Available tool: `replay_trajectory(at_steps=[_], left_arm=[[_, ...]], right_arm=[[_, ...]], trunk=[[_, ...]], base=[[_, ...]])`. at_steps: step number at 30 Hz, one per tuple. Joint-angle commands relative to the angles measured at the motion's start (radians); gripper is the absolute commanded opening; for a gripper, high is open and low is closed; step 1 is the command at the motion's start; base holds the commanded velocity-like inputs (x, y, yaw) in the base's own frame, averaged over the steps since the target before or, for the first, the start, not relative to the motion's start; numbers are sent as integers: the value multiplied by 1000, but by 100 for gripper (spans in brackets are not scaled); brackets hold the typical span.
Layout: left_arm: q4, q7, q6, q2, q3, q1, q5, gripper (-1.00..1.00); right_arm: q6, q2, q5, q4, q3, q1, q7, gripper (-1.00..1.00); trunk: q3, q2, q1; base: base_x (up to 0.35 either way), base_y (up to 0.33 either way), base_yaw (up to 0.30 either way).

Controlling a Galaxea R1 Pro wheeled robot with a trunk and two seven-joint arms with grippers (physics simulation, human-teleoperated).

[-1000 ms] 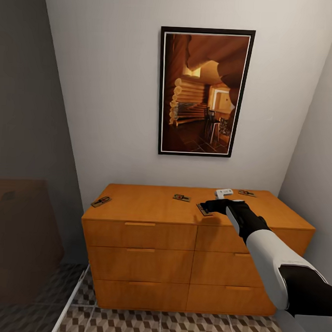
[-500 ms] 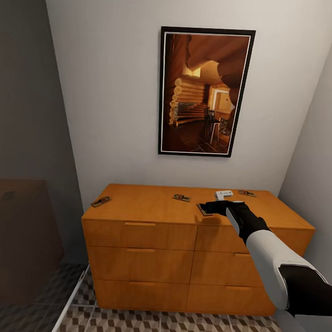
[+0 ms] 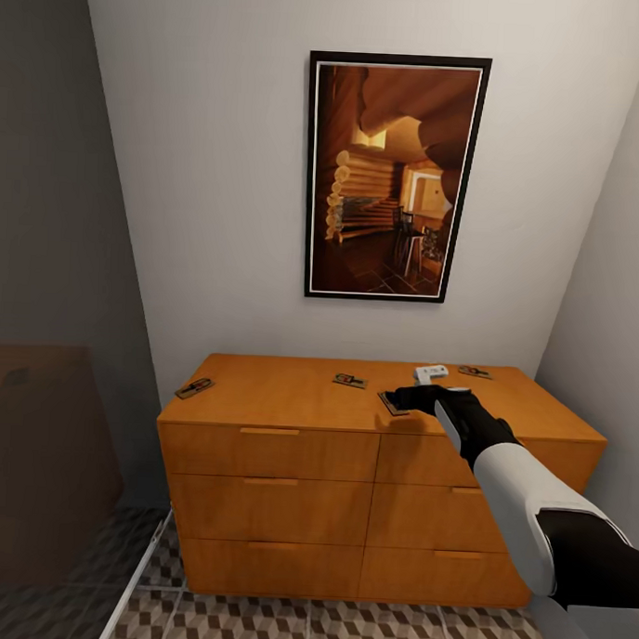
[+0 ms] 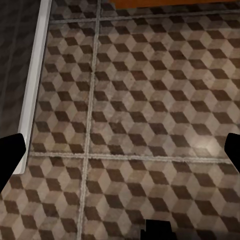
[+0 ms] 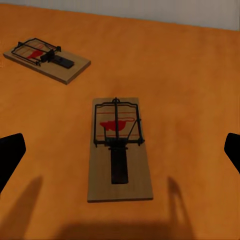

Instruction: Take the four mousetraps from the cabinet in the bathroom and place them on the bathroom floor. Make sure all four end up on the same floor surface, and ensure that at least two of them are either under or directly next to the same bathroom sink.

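Observation:
Four mousetraps lie on the orange-brown cabinet (image 3: 288,397): one at the left end (image 3: 194,387), one in the middle (image 3: 349,380), one at the back right (image 3: 474,371), and one (image 3: 389,402) right in front of my right gripper (image 3: 402,398). In the right wrist view that mousetrap (image 5: 119,150) lies flat between my open right gripper's (image 5: 120,155) spread fingers (image 5: 10,155), untouched, with the middle trap (image 5: 47,60) beyond it. My left gripper (image 4: 120,150) hangs open and empty over the cube-patterned bathroom floor (image 4: 150,100).
A small white object (image 3: 431,372) sits on the cabinet top just behind my right gripper. A framed picture (image 3: 394,177) hangs above. A white threshold strip (image 4: 35,85) borders the dark shower floor (image 3: 28,604) at the left. Walls close in on both sides.

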Motion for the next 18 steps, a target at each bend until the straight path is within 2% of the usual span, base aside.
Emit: replay_trajectory(at_steps=[1,8,18], left_arm=[[1,3,-3,0,-1,-1,0,100],[1,3,-3,0,-1,-1,0,100],[1,3,-3,0,-1,-1,0,100]], right_arm=[[3,0,10,0,-1,0,6,100],[-4,0,6,10,-1,-1,6,100],[-7,0,-23,13,-1,0,6,100]], trunk=[[-1,-1,0],[-1,-1,0],[-1,-1,0]], base=[[0,0,0],[0,0,0],[0,0,0]])
